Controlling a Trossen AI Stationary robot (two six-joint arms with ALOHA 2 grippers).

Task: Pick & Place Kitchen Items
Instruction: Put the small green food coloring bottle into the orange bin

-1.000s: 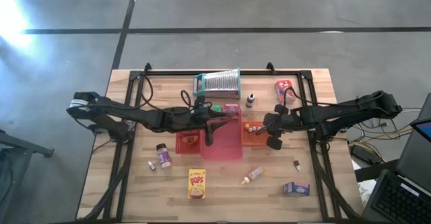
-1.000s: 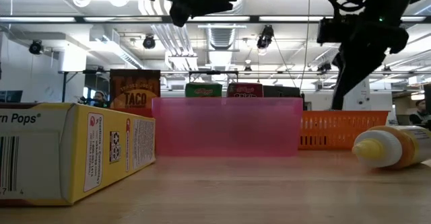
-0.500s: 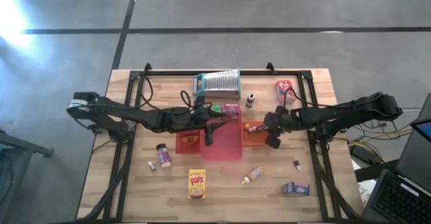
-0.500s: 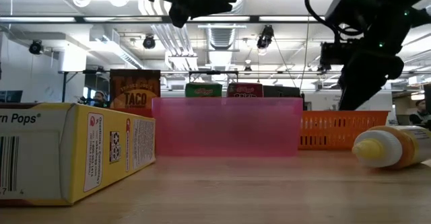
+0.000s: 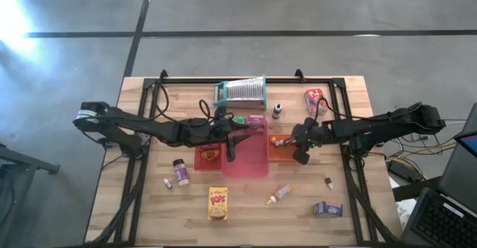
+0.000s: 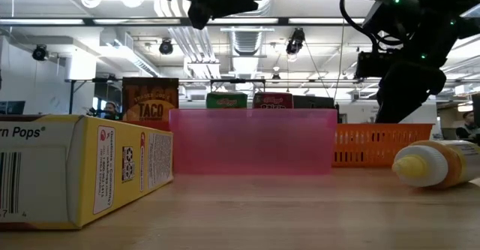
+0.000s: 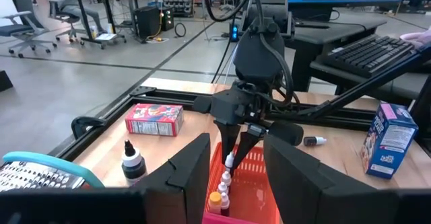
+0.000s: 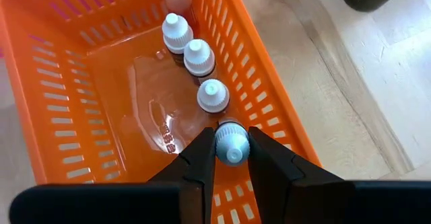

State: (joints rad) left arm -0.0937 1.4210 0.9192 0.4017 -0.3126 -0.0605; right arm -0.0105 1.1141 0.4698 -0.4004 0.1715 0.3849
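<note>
Wooden tabletop point(image 5: 149, 203) carries a pink bin point(image 5: 246, 159) at centre, with an orange basket point(image 8: 81, 109) at its 3 o'clock. Over that basket hangs the right hand point(image 8: 232, 158), clamped on a tiny white-capped bottle point(image 8: 231, 143); four more small bottles point(image 8: 199, 57) stand inside in a row. Over the pink bin, the left hand point(image 7: 232, 165) has its fingers apart, holding nothing.

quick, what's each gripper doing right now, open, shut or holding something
Left gripper: part open, nothing in it.
Right gripper: closed on a small white-capped bottle over the orange basket.
</note>
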